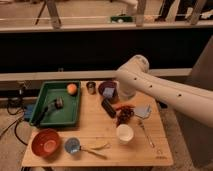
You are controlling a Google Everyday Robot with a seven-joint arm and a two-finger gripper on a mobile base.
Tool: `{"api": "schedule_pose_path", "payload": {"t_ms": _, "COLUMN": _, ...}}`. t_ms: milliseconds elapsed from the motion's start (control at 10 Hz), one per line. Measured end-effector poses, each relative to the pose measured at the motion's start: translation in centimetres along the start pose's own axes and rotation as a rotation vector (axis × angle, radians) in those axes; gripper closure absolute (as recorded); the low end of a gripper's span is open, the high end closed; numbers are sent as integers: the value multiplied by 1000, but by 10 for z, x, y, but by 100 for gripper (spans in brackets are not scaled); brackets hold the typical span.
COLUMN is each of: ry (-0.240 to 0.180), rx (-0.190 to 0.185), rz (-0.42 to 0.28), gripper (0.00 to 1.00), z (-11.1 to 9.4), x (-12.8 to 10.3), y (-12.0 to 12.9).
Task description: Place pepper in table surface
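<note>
Single white arm (165, 92) comes in from the right side and bends down over the middle-right of the table surface (95, 125). The gripper (124, 111) hangs well above the wood right below the wrist, and honestly it's just a dark blob there, so can't tell how wide it stands or whether it has hold of anything. The pepper (125, 105) shows as a little red-orange sliver right at the gripper, just right of a black oblong object (108, 107); whether it's lying on the table or lifted off it, can't say. Behind that sits a dark reddish dish (107, 86) with something blue (108, 92) in it, and a small metal cup (91, 87) beside it. The green tray (67, 116) on the left has a round orange fruit (72, 88) in its far corner. Near the front edge: an orange-red bowl (45, 142), a small blue bowl (72, 145), and a white cup (124, 133) close in front of the gripper.
</note>
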Motion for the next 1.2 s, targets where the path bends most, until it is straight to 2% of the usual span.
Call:
{"api": "schedule_pose_path", "payload": {"t_ms": 100, "ry": -13, "rx": -6, "rz": 14, "gripper": 73, "z": 5, "x": 13, "y": -6}}
{"api": "schedule_pose_path", "payload": {"t_ms": 400, "ry": -60, "rx": -35, "rz": 39, "gripper": 40, "z": 24, "x": 28, "y": -14}}
{"api": "schedule_pose_path", "payload": {"t_ms": 600, "ry": -70, "rx": -49, "rz": 49, "gripper": 25, "z": 30, "x": 33, "y": -16}}
{"api": "schedule_pose_path", "payload": {"t_ms": 700, "ry": -74, "rx": -57, "rz": 55, "gripper": 20, "z": 35, "x": 35, "y": -18}}
{"api": "schedule_pose_path", "payload": {"t_ms": 1000, "ry": -74, "rx": -69, "rz": 83, "gripper": 20, "z": 47, "x": 41, "y": -19}}
{"api": "schedule_pose_path", "payload": {"t_ms": 1200, "ry": -78, "rx": -67, "rz": 128, "gripper": 20, "z": 55, "x": 51, "y": -21}}
